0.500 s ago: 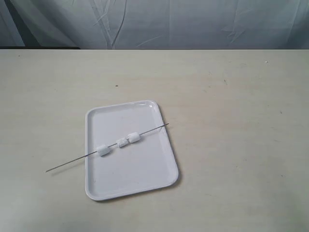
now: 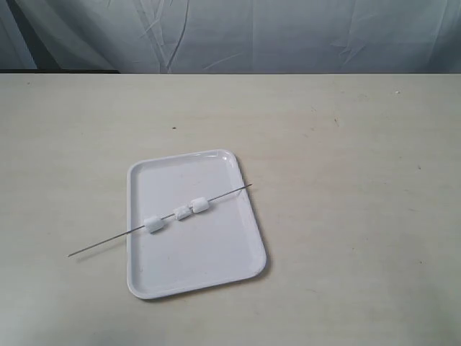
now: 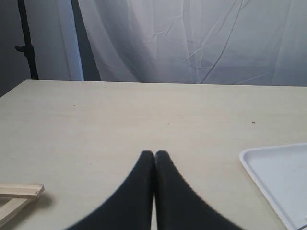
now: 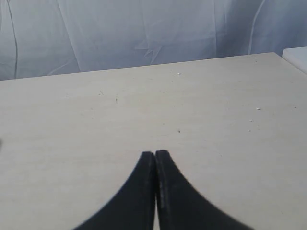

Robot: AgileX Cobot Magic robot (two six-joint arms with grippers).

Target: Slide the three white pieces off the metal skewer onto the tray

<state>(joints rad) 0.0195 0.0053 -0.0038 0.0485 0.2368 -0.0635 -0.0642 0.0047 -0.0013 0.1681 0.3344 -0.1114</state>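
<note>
A white tray [image 2: 216, 259] lies on the table in the exterior view. Across it rests the thin metal skewer [image 2: 101, 244], one end over the tray's right rim, the other on the table to the left. Three white pieces are threaded on it: one [image 2: 154, 225], one [image 2: 183, 213] and one [image 2: 199, 205]. Neither arm shows in the exterior view. My left gripper [image 3: 154, 154] is shut and empty above bare table, with a corner of the tray [image 3: 268, 167] off to one side. My right gripper [image 4: 155, 154] is shut and empty too; the tray is out of its view.
The pale table [image 2: 346, 144] ends at a white draped backdrop [image 2: 238, 36]. Light wooden strips [image 3: 19, 194] lie near my left gripper. A white object's corner [image 4: 296, 56] sits at the table edge in the right wrist view.
</note>
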